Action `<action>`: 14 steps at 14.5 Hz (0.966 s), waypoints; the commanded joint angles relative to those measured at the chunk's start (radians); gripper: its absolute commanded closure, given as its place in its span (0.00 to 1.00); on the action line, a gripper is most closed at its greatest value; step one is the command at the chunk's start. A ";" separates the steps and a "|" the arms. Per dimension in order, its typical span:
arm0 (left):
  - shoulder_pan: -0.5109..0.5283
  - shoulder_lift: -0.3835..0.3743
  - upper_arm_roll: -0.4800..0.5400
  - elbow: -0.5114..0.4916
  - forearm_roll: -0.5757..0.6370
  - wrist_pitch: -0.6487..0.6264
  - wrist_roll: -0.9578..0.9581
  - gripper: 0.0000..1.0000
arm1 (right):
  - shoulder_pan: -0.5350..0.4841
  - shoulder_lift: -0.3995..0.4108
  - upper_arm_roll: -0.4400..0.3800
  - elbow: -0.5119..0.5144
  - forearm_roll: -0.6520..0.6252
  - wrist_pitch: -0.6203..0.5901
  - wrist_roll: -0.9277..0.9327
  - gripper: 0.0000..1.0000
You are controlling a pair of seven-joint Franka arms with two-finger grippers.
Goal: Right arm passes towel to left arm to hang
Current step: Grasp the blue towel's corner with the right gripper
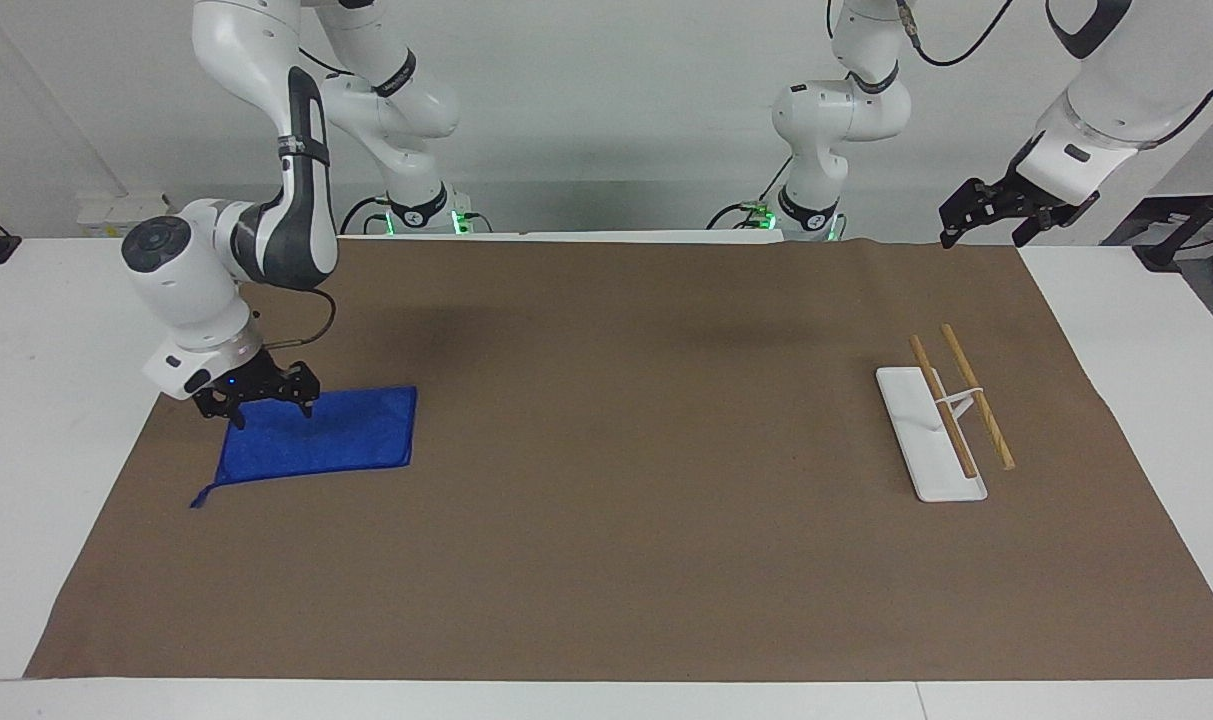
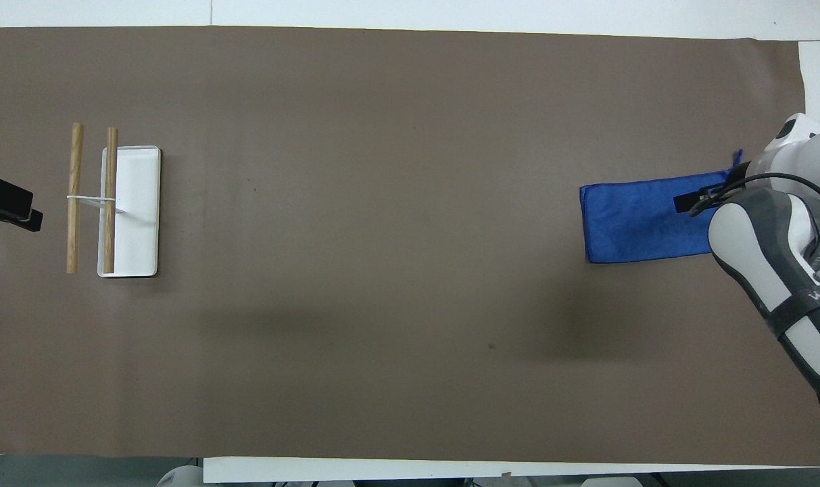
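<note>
**Blue towel under the right gripper, pickup not yet made**

Blue and flat, the towel (image 1: 318, 432) lies on the brown mat (image 1: 606, 560) toward the right arm's end of the table (image 1: 56, 420), its thin loop tag (image 1: 200, 497) trailing from the corner farthest from the robots. The right arm (image 1: 228, 262) is bent low over it, and the right gripper (image 1: 258, 398) sits at the towel, toward its edge farthest from the robots, close to the corner at the mat's border. Its jaws stand apart, tips pointing down; whether they touch the fabric cannot be told. Nothing is lifted: the towel shows no bunching or raised fold.

The left gripper (image 1: 988, 212) waits in the air over the middle of the mat's side at the left arm's end, with its jaws apart and empty. The rack (image 1: 946, 420), a white base carrying two wooden rods, stands well apart from the towel, toward the left arm's end.

By my reading, the step in hand is the first one, the grasp. The next move likely calls for pressing the jaws into the cloth edge and closing on a pinch of fabric, then lifting high enough that the towel hangs free before carrying it toward the middle for the handover. A shallow pinch could slip.
</note>
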State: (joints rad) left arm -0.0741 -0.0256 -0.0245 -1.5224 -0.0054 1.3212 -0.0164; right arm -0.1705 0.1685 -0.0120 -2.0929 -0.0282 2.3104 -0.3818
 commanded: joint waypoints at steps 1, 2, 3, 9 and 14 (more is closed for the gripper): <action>0.004 -0.014 -0.002 -0.016 0.016 0.007 0.012 0.00 | -0.027 0.017 0.010 -0.044 0.013 0.081 -0.075 0.00; 0.004 -0.014 -0.002 -0.016 0.016 0.007 0.012 0.00 | -0.033 0.028 0.009 -0.052 0.013 0.110 -0.088 0.00; 0.004 -0.014 -0.002 -0.016 0.016 0.007 0.012 0.00 | -0.038 0.038 0.009 -0.058 0.013 0.122 -0.091 0.00; 0.002 -0.014 -0.002 -0.016 0.016 0.007 0.012 0.00 | -0.044 0.074 0.010 -0.085 0.013 0.173 -0.094 0.00; 0.004 -0.014 -0.002 -0.016 0.016 0.007 0.012 0.00 | -0.044 0.074 0.010 -0.107 0.014 0.199 -0.092 0.15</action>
State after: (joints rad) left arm -0.0741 -0.0256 -0.0245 -1.5224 -0.0054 1.3212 -0.0164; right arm -0.1959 0.2488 -0.0132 -2.1802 -0.0282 2.4899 -0.4425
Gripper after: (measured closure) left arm 0.000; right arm 0.084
